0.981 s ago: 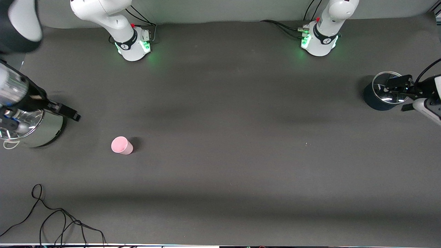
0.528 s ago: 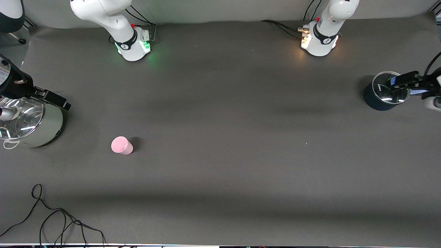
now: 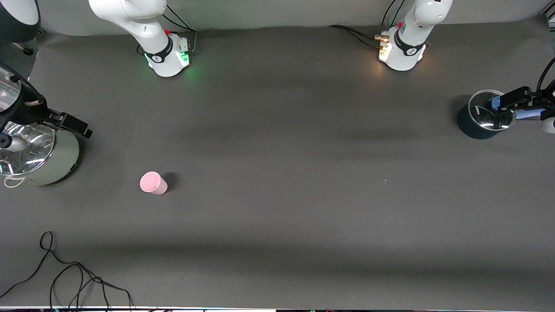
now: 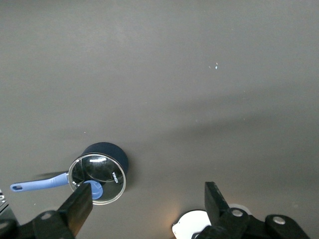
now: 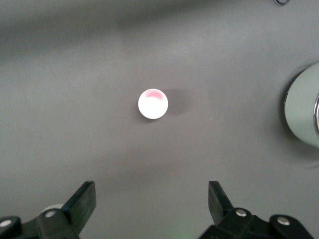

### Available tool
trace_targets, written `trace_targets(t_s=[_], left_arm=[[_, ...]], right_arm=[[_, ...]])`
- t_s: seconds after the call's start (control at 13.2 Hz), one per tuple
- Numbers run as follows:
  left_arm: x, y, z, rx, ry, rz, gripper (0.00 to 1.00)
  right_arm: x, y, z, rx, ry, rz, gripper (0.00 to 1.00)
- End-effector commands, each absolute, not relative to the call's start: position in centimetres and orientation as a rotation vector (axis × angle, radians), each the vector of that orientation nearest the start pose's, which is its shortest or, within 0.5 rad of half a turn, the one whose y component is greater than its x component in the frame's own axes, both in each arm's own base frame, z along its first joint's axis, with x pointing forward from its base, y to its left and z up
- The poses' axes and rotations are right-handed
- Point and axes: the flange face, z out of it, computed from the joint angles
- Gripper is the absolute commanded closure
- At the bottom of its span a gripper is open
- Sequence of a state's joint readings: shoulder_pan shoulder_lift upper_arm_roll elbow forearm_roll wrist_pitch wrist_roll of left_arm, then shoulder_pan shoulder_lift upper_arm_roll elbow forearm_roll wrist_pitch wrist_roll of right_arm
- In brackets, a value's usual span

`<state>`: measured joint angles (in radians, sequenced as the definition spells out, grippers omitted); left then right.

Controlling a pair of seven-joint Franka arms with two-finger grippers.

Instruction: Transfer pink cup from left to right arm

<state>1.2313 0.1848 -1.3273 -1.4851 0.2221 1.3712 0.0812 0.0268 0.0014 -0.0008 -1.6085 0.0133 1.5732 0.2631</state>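
The pink cup [image 3: 153,183] stands upright on the grey table toward the right arm's end, held by nothing. In the right wrist view the cup [image 5: 153,103] shows from above, with bare table between it and the fingers. My right gripper [image 3: 71,125] is open and empty over the edge of the pale-green pot; in its own view the right gripper [image 5: 151,199] has its jaws wide apart. My left gripper [image 3: 514,97] is open and empty over the dark blue pot at the left arm's end; the left gripper [image 4: 147,204] also shows wide open in its own view.
A pale-green pot [image 3: 65,158] with a shiny lid stands at the right arm's end and shows in the right wrist view [image 5: 301,112]. A dark blue pot [image 3: 470,125] with a glass lid and blue handle shows in the left wrist view [image 4: 107,152]. A black cable [image 3: 78,277] lies near the front edge.
My right gripper has drawn back toward the bases over the pale-green pot. My left gripper has shifted slightly toward the table's end. The left base light turned from green to orange. The cup has not moved.
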Motion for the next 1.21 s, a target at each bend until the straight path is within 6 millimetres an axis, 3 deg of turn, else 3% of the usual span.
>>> trace_targets(t_s=[0.0,0.23,0.45,0.68,1.13], left_arm=[[55.0,1.5,61.7,-3.04,0.203,0.233,0.0],[55.6,0.5,61.8,-3.033,0.221,0.237,0.0],[55.8,-0.3,62.4,-3.039,0.211,0.236,0.0],[55.0,0.0,63.8,-3.063,0.17,0.178,0.0],[52.7,-1.9,63.1,-3.078,0.201,0.101,0.0]], right_arm=[[55.3,0.8,61.5,-3.153,0.107,0.031,0.0],[55.4,-0.5,63.7,-3.219,0.1,-0.022,0.0],[55.0,-0.1,64.7,-3.224,0.089,-0.01,0.0],[54.6,-0.3,65.1,-3.218,0.097,-0.005,0.0],[53.6,-0.8,66.6,-3.197,0.121,-0.035,0.0]])
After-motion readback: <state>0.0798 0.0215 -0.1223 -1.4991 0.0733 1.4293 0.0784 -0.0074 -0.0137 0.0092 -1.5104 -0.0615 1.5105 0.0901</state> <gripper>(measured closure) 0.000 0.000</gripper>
